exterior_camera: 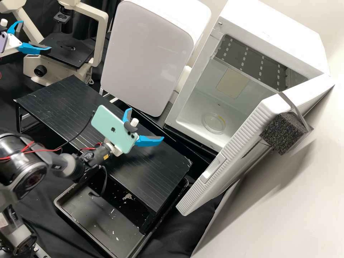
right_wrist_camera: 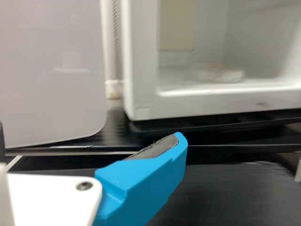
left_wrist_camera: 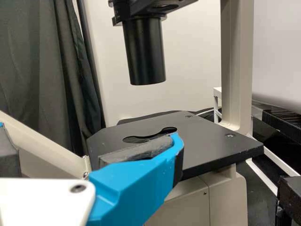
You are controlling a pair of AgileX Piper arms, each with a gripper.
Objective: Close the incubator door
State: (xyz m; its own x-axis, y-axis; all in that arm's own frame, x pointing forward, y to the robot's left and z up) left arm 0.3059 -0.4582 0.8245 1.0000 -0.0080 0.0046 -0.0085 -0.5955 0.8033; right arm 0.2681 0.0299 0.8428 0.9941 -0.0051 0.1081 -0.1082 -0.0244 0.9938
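Plainly, the incubator door (exterior_camera: 237,144) stands wide open, right of frame, so the whole closing lies ahead; right gripper (exterior_camera: 145,123), mid-frame, and left gripper (exterior_camera: 36,36), upper left, gape empty.

Incubator (exterior_camera: 276,39) door (exterior_camera: 200,193) open
A dish (exterior_camera: 214,123) lies inside; the right claw (exterior_camera: 146,123), spread, is above the black stand (exterior_camera: 161,179).

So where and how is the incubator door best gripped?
Probably by the dark foam block, coming from the tray side: it juts from the open door on its outer face beside the ribbed free edge, offering a lump to clamp.
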